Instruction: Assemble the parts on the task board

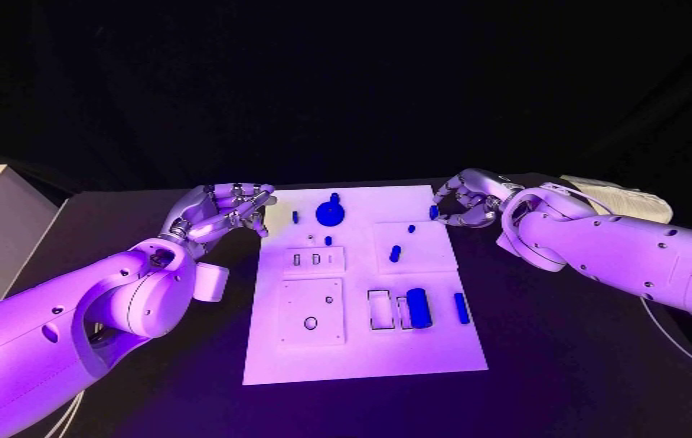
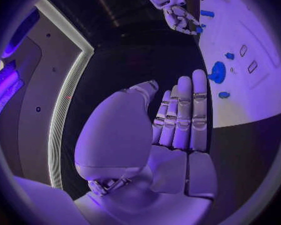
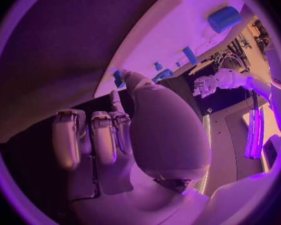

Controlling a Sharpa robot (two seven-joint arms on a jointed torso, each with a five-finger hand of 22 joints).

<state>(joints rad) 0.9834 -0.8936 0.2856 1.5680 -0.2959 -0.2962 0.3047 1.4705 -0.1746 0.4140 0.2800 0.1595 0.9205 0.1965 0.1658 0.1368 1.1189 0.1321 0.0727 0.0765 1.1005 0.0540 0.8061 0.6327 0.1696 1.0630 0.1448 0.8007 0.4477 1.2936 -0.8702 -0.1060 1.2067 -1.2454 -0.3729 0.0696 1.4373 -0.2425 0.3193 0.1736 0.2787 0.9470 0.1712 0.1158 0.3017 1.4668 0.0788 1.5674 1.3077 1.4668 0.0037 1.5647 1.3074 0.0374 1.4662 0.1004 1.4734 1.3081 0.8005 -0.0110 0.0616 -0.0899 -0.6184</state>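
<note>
The white task board (image 1: pixel 361 358) lies mid-table with several blue parts on it: a round one (image 1: pixel 330 213) at the far end, a thick block (image 1: pixel 418 308) and a slim bar (image 1: pixel 462 306) nearer me. My right hand (image 1: pixel 469 200) is at the board's far right edge. Its thumb and one finger are around but not yet gripping a small blue part (image 1: pixel 433 212), which also appears at the thumb tip (image 3: pixel 118 78); the other fingers (image 3: pixel 93 137) are curled. My left hand (image 1: pixel 224 210) hovers at the board's far left edge, its fingers (image 2: pixel 184 112) straight and holding nothing. It is apart from the round part (image 2: pixel 217 72).
Recessed white plates (image 1: pixel 312 312) and slots (image 1: pixel 381 308) sit in the board's near half. A small white tab juts from my left wrist, left of the board. A pale object (image 1: pixel 620 198) rests at the far right of the table.
</note>
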